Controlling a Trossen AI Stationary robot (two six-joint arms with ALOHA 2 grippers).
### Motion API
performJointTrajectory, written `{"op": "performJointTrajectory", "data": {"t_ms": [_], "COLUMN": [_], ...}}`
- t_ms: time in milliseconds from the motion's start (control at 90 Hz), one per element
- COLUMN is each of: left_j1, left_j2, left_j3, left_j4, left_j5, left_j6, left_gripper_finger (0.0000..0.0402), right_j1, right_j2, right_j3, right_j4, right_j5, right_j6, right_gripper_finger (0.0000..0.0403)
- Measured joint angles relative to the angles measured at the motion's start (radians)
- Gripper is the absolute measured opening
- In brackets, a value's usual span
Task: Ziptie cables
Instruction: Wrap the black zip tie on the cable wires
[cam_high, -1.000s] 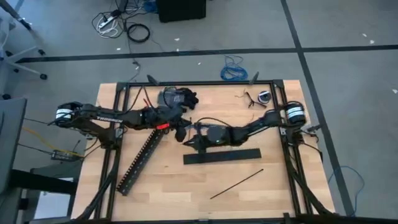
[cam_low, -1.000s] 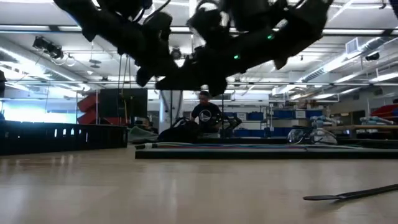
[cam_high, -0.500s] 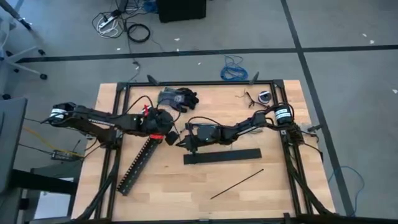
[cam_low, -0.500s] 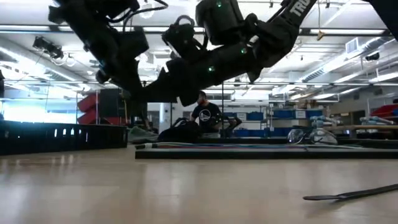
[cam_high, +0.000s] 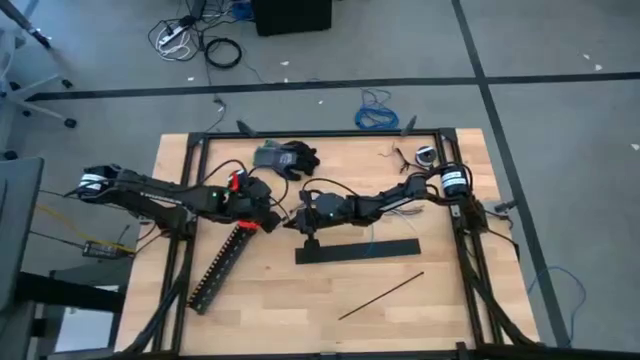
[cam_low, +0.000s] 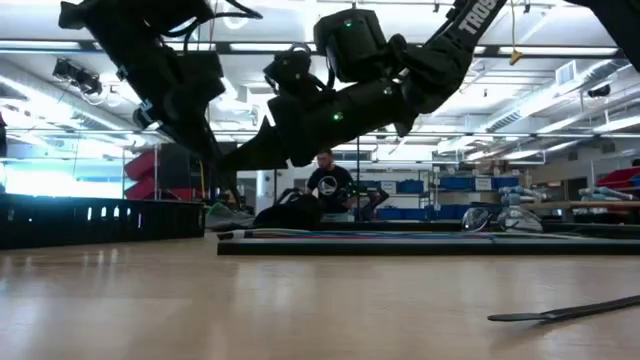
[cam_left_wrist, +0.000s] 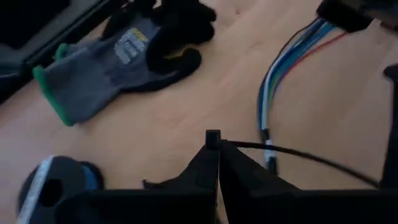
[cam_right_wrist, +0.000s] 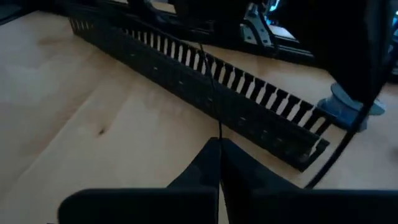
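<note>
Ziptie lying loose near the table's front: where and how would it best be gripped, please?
Grip the ziptie near its middle, straight down from above, jaws set across the strip. It is very thin and lies flat and diagonal on the table, so a sideways approach would likely slide over it. The flat bar lies apart, leaving room.

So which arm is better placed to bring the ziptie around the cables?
Left, likely: the left gripper is shut on the ziptie, cables just ahead; the right gripper sits alongside.
</note>
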Motion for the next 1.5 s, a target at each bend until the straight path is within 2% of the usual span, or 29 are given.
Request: {"op": "performJointTrajectory", "data": {"t_ms": [156, 267, 333, 522, 856, 1189, 1500], "left_j1": [0.020, 0.013, 0.006, 0.004, 0.004, 0.004, 0.005], "left_j2": [0.000, 0.000, 0.001, 0.001, -0.017, -0.013, 0.054], "left_j3": [0.000, -0.004, -0.005, -0.005, 0.032, 0.043, 0.042], "left_j4": [-0.036, -0.029, -0.029, -0.070, -0.160, -0.183, -0.146], "left_j5": [-0.018, 0.055, 0.105, 0.163, 0.162, 0.218, 0.236], "left_j6": [0.004, -0.007, -0.007, -0.012, -0.031, -0.058, -0.060], "left_gripper_finger": [0.0000, 0.0000, 0.0000, 0.0000, 0.0000, 0.0000, 0.0000], "right_j1": [-0.023, -0.013, -0.002, 0.014, 0.011, 0.008, -0.004], "right_j2": [0.073, 0.120, 0.121, 0.109, 0.109, 0.112, 0.112], "right_j3": [0.110, 0.158, 0.156, 0.153, 0.153, 0.140, 0.131], "right_j4": [-0.053, -0.110, -0.126, -0.134, -0.094, -0.109, -0.154], "right_j5": [-0.060, -0.063, -0.069, -0.060, -0.069, -0.075, -0.055], "right_j6": [0.034, 0.052, 0.065, 0.098, 0.130, 0.156, 0.173], "right_gripper_finger": [0.0000, 0.0000, 0.0000, 0.0000, 0.0000, 0.0000, 0.0000]}}
